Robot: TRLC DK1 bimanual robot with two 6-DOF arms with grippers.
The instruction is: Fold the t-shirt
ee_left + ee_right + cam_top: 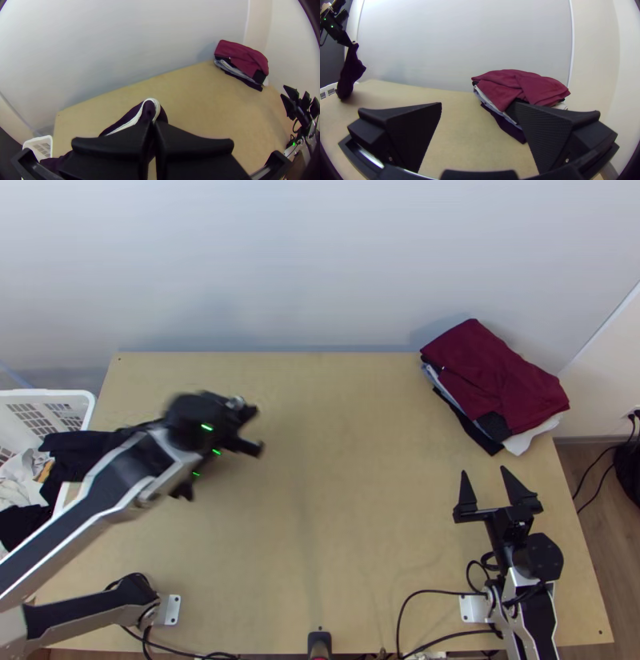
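Top view: the left gripper [232,438] is standing over the left part of the light wooden table [336,500], while the right gripper [484,473] is resting near the right side, its two fingers parted and grasping nothing. At the left edge, a white basket [60,394] is holding loose dark, white and yellowish clothes. Toward the far right corner, a stack of folded clothes [496,372] is lying with a maroon garment uppermost and dark, pale blue and white layers showing beneath.

Left wrist view: the two black fingers are meeting at their tips and clenching a dark t-shirt [128,116] by a part beside a white band [133,120]. The cloth is bunching around the tips and trailing toward the basket; which part of the shirt is being gripped, one cannot tell.

Right wrist view: the t-shirt is hanging unfolded in a narrow, gathered length from the raised left gripper, its lower end lying close to the basket. Nearer this camera, the stack is appearing beyond the right gripper's parted, ribbed finger pads [416,133].
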